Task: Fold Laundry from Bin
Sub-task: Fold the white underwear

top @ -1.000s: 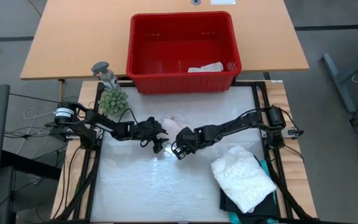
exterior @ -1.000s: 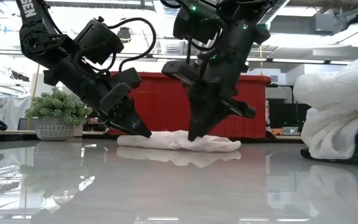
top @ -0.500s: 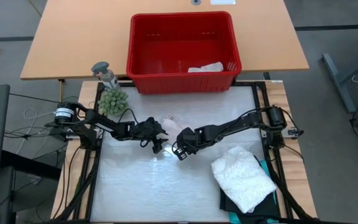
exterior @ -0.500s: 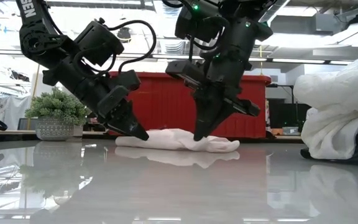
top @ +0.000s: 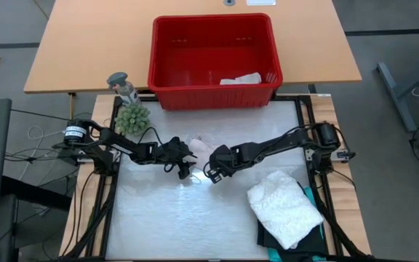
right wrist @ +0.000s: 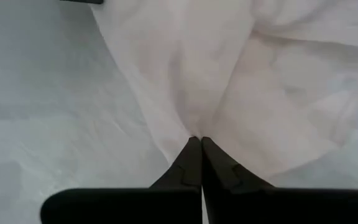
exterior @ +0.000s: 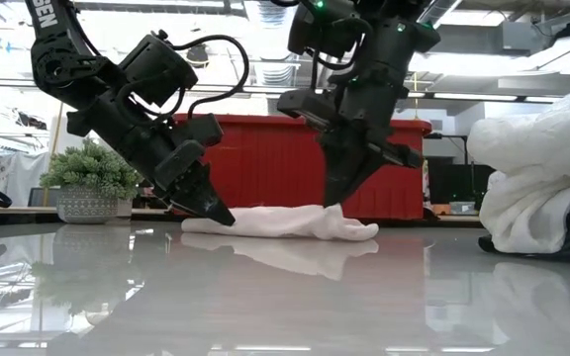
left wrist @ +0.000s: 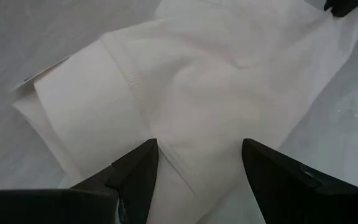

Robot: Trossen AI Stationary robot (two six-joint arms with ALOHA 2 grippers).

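Your right gripper (exterior: 332, 206) is pinched tight on the small white cloth (exterior: 285, 222); left gripper (exterior: 216, 213) sits w/ fingers apart, straddling its other end, holding nothing. Cloth lies mid-tabletop, toward the far edge by the red bin (top: 213, 57). Close left before lifting, then raise both evenly so it doesn't bunch.

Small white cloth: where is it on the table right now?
In the high view the small white cloth lies mid-table in front of the bin, between the left gripper and the right gripper, which pinches its edge.
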